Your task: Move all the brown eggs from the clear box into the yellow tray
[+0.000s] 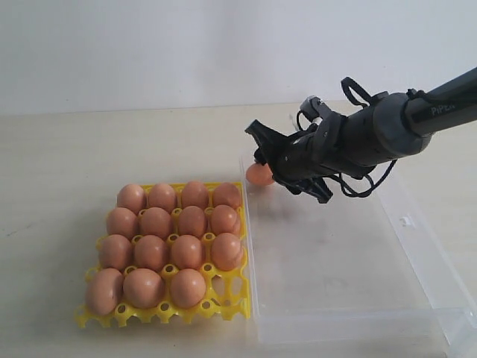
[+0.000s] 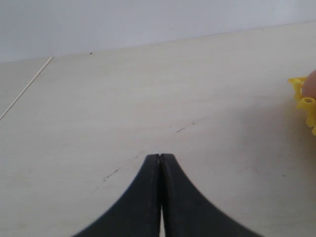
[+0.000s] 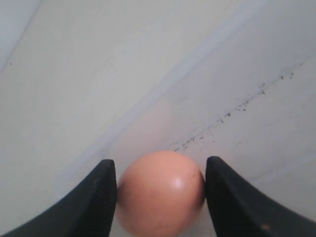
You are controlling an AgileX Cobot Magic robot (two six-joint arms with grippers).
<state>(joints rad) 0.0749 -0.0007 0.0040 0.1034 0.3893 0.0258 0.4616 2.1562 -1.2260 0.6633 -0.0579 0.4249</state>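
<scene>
My right gripper (image 1: 261, 168) (image 3: 160, 163) is shut on one brown egg (image 1: 258, 175) (image 3: 160, 195), a finger pressed to each side. It holds the egg at the far left corner of the clear box (image 1: 335, 324), just beyond the yellow tray (image 1: 223, 294). No other eggs show in the box. Brown eggs (image 1: 155, 222) fill the tray except one bare cup at its front right corner. My left gripper (image 2: 161, 157) is shut on nothing over bare table and is out of the exterior view. An edge of the tray (image 2: 302, 96) with part of an egg (image 2: 311, 84) shows in the left wrist view.
The pale table (image 1: 67, 171) stretches left of the tray and behind it to a white wall (image 1: 149, 45). The clear box has a small latch tab (image 1: 405, 221) on its right rim. The right arm (image 1: 417, 119) reaches in from the right.
</scene>
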